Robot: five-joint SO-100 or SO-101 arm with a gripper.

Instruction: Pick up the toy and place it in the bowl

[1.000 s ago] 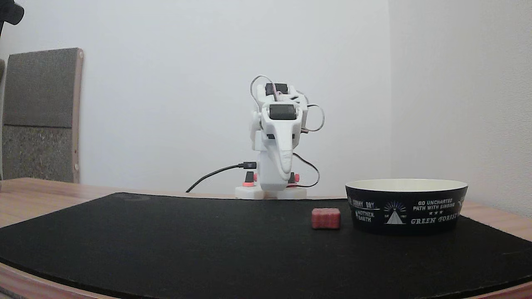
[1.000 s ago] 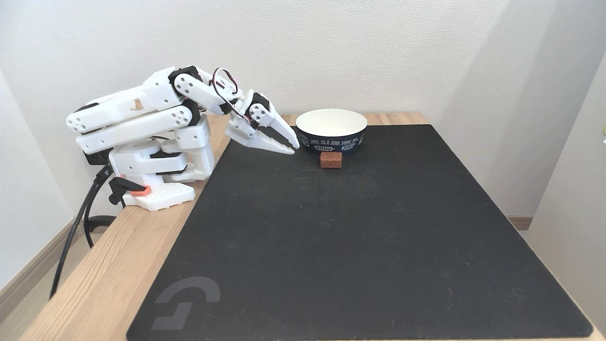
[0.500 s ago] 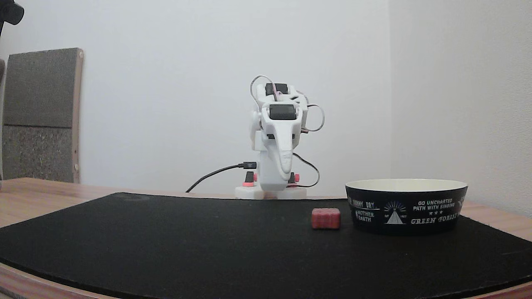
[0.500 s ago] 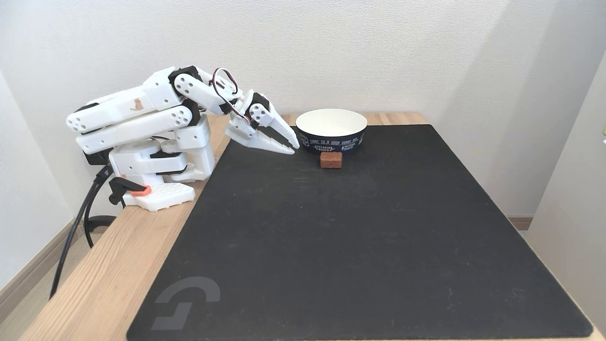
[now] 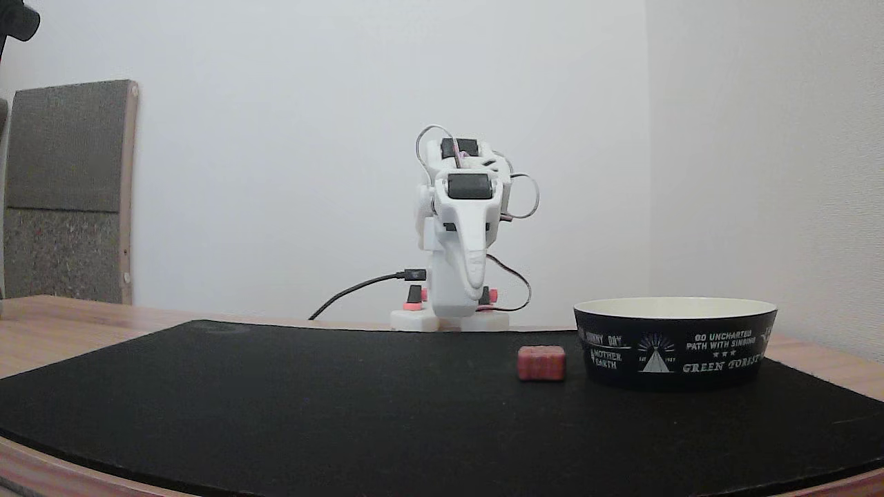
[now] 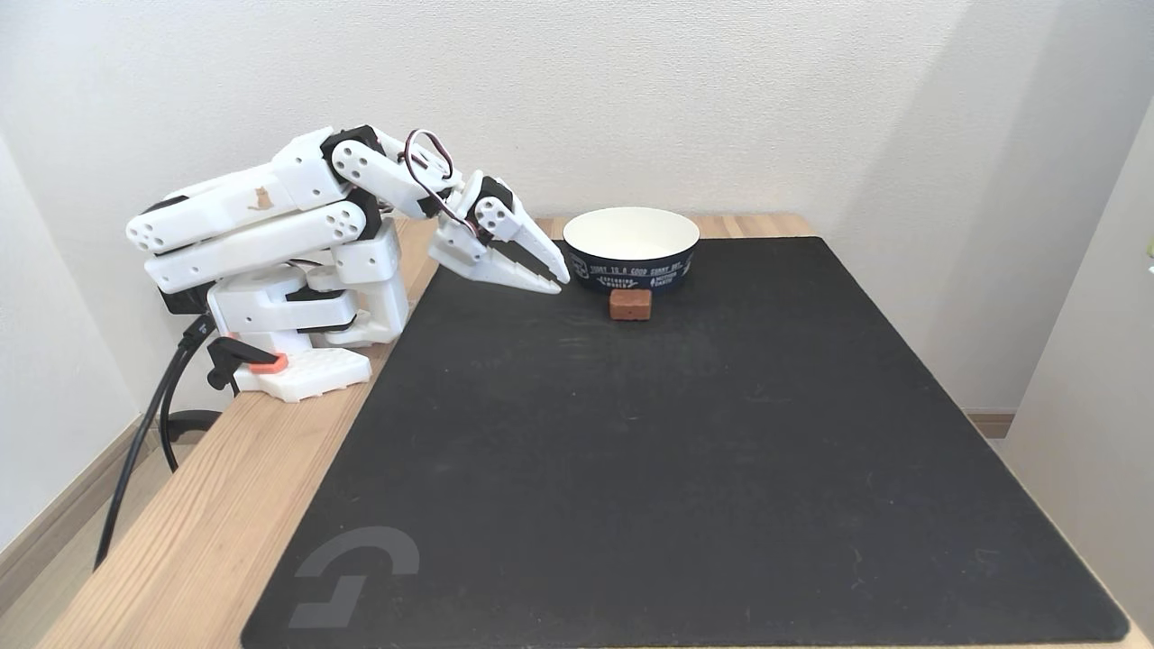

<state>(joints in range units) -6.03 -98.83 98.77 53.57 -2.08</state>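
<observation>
A wooden table (image 6: 207, 532) carries a black mat (image 6: 685, 451) and the white robot base (image 6: 311, 374).

Plain white walls (image 6: 721, 90) meet at a corner; a grey padded panel (image 5: 65, 186) leans behind the wooden table (image 6: 207, 532)

red-pink toy (image 5: 541, 363), black lettered bowl (image 5: 675, 348)
</observation>
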